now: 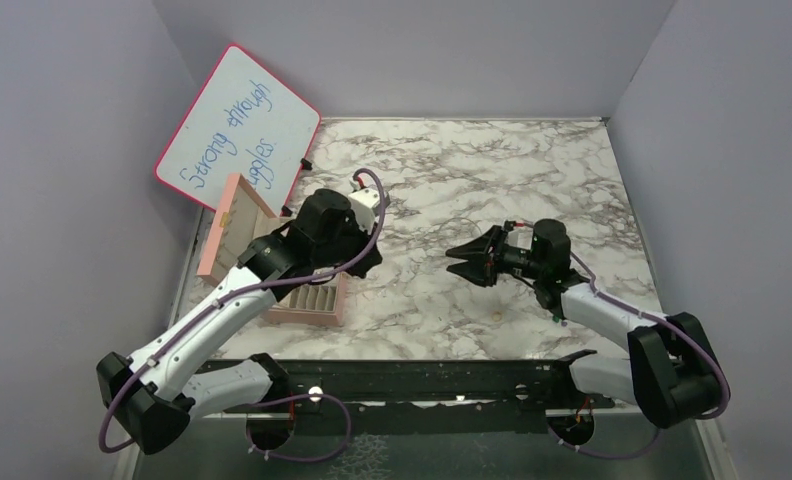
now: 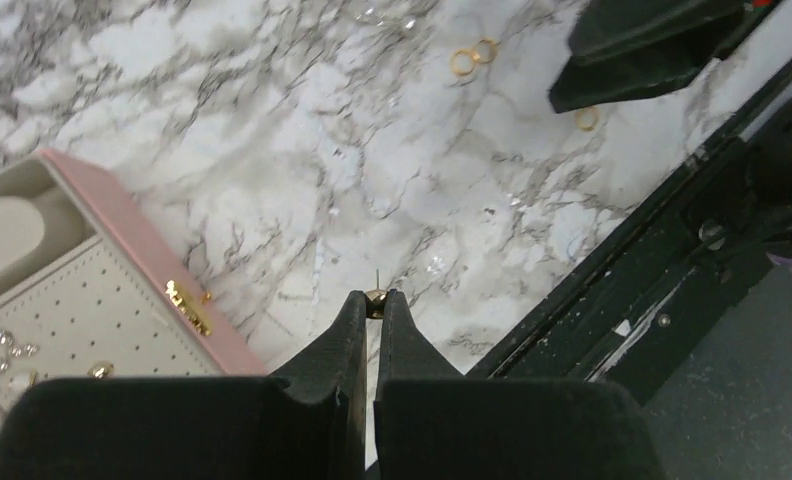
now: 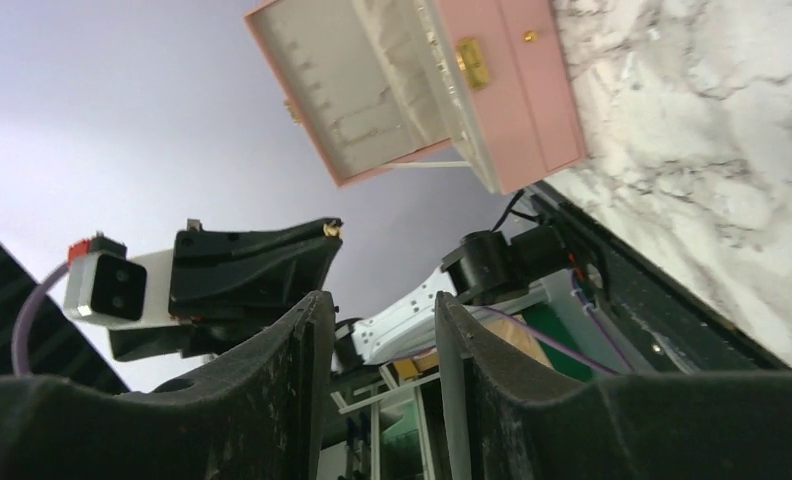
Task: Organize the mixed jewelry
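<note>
Left jaws closed on a tiny gold-coloured stud earring (image 2: 376,297), pinched at the very tips with its pin poking forward. It sits above the marble-patterned counter (image 2: 302,150), just beside the open pink rectangular jewellery box (image 2: 147,250). Stud looks light, stiff and slippery, so likely easy to flick out. Hold by the head and leave the pin free for the cream perforated panel (image 2: 82,310). Three thin gold rings (image 2: 463,62) lie loose further right. Right jaws open, empty, hanging near them.
</note>
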